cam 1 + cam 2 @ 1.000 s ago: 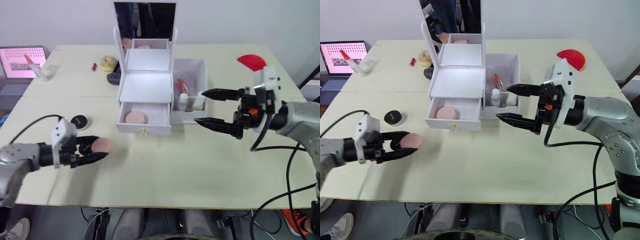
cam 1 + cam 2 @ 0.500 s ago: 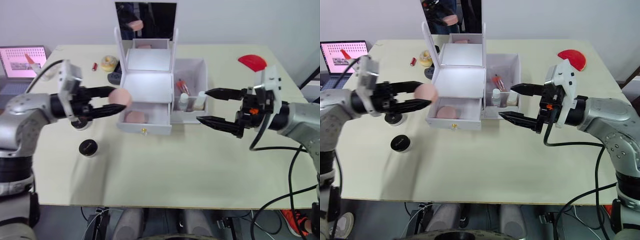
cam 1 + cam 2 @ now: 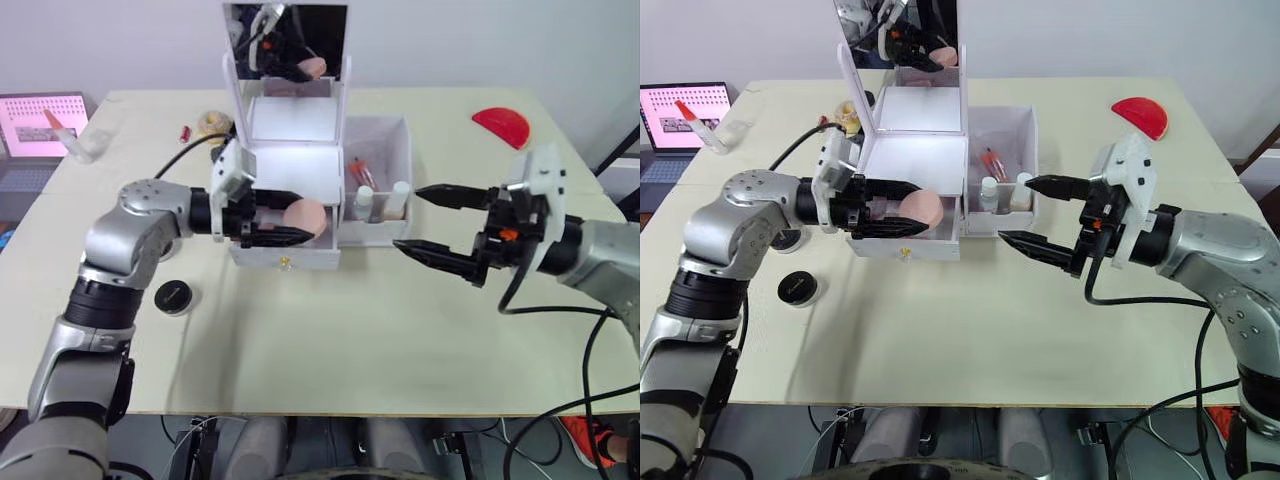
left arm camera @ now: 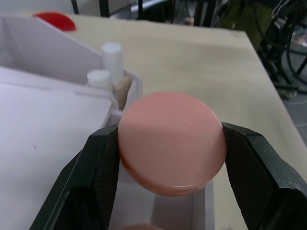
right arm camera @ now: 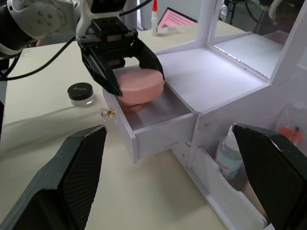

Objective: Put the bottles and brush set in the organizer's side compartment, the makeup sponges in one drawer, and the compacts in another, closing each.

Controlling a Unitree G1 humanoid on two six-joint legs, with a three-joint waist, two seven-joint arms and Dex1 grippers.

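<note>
Left wrist view puts a round pink sponge (image 4: 171,143) squarely between the two black fingers (image 4: 98,167) of the left claw (image 3: 292,222), which is closed on its edges and holds it flat just above the open lower drawer (image 5: 158,117) of the white organizer (image 3: 293,175). Under the held disc, inside that drawer, a second pink sponge (image 5: 130,101) already lies. Beyond the claw's tips, on the far side of the drawer wall, the two white-capped bottles (image 3: 381,201) and the brush pouch (image 3: 361,174) stand in the tall side bin (image 3: 385,140). On the counter (image 3: 330,330) behind the left wrist, one black compact (image 3: 173,296) lies well clear of the organizer; another seems partly hidden by the arm. The right claw (image 3: 432,222) hangs wide open and empty in front of the side bin, near the drawer's far corner.

The risk is in the release: the sponge sits near the drawer's front edge, so letting go from here might land it on the front wall, or leaning on the first sponge, and tip it out. A sponge riding high could also jam the drawer on closing.
</note>
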